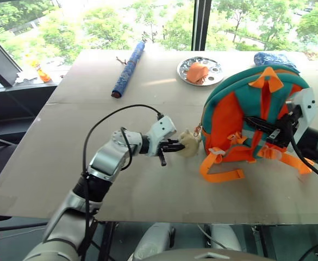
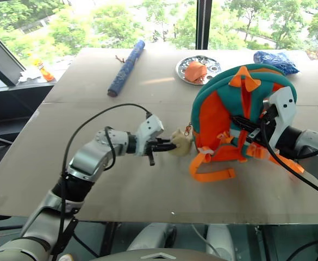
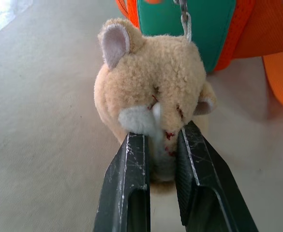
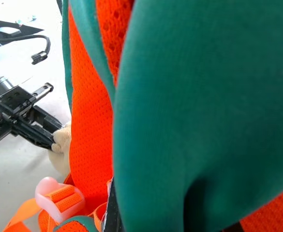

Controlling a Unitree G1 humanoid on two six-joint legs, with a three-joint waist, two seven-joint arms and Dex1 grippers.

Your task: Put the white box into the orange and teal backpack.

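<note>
The left gripper [image 1: 179, 145] is clamped on the little beige plush charm [image 3: 153, 92] that hangs by a short chain from the backpack [image 1: 232, 117]; the wrist view shows both black fingers [image 3: 126, 186] pinching the toy's face. The right gripper [image 1: 265, 126] is pressed against the backpack's orange and teal back, among the straps, with its fingers drawn together, seemingly pinching a strap or fold of fabric, though exactly what I cannot tell. The backpack stands propped on the table [image 1: 93, 163], its orange straps [image 1: 221, 174] trailing toward the near edge.

I cannot spot the white box anywhere on the tabletop; whether it is already inside the backpack is not something I can tell.

This looks like handling the bag itself, steadying or shifting it. Next, I'd judge, the left gripper should let go of the charm.
</note>
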